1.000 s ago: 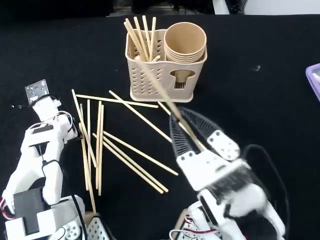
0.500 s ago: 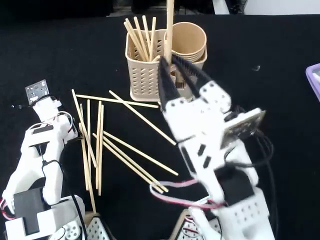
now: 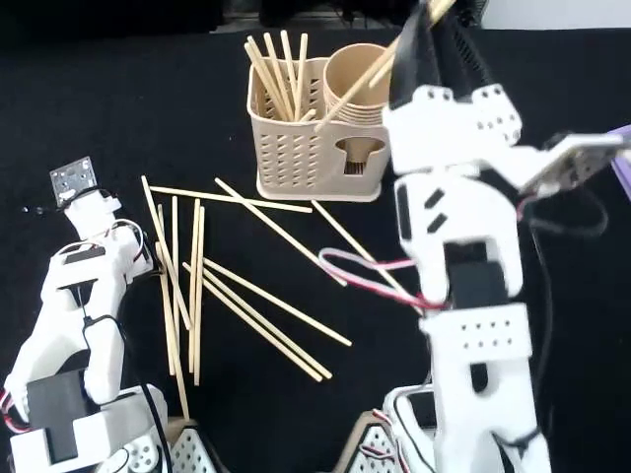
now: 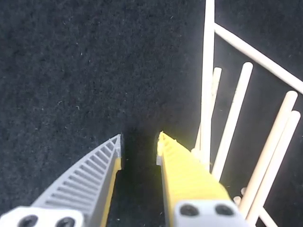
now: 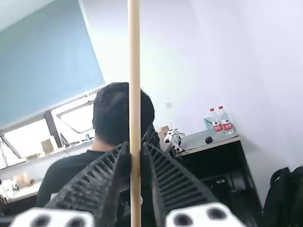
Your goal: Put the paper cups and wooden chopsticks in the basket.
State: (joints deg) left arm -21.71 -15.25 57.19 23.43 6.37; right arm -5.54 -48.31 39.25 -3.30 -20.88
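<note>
A beige basket (image 3: 296, 158) stands at the back of the black table, with a stack of paper cups (image 3: 363, 84) in its right half and several wooden chopsticks (image 3: 276, 69) upright in its left half. My right gripper (image 3: 426, 25) is raised beside the basket and is shut on two chopsticks (image 3: 380, 69), which slant down to the cups. The wrist view has one chopstick (image 5: 134, 94) clamped between the dark fingers (image 5: 106, 175). Several loose chopsticks (image 3: 197, 286) lie scattered on the table. My left gripper (image 4: 138, 146) rests low at the left, slightly open over bare cloth beside loose chopsticks (image 4: 232, 127).
The right arm (image 3: 463, 296) towers over the table's right half. A purple object (image 3: 619, 153) pokes in at the right edge. A small metal plate (image 3: 72, 179) is mounted on the left arm (image 3: 79, 296).
The right arm has swung up and back from the table's middle to beside the basket, carrying the chopsticks; their lower ends now rest at the cups. The left arm has kept still.
</note>
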